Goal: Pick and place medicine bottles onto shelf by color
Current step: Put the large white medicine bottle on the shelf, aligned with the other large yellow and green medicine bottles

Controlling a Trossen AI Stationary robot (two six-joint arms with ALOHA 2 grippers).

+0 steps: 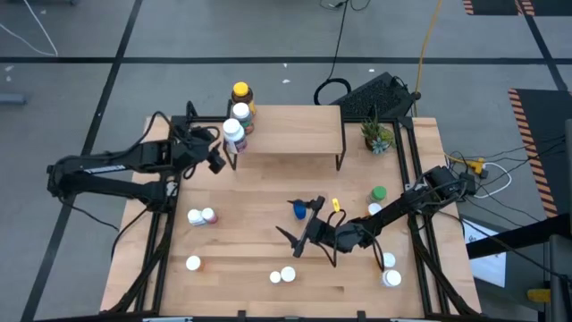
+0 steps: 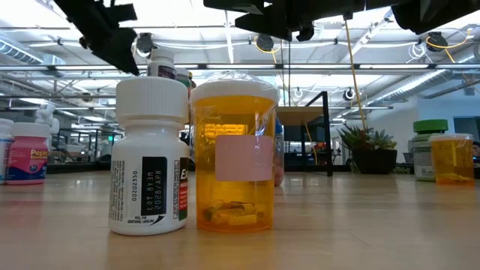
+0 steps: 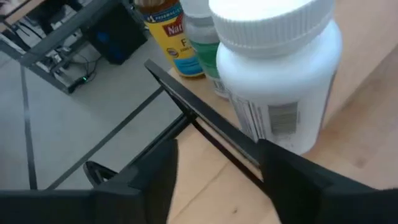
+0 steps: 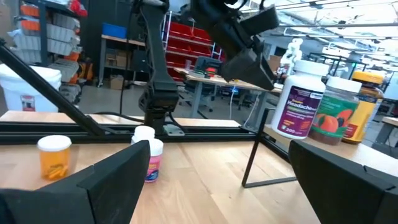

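From above, the left gripper [image 1: 217, 159] sits beside the white-capped white pill bottle [image 1: 233, 134] on the light-wood shelf [image 1: 295, 130]'s end. Its wrist view shows fingers apart, nothing held (back away straight, don't bump it). The right gripper [image 1: 299, 239] waits mid-table, fingers spread.

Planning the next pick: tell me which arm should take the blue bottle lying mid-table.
Right. The right gripper, open, sits just in front of the blue bottle mid-table, while the left gripper is open by the shelf next to a white bottle.
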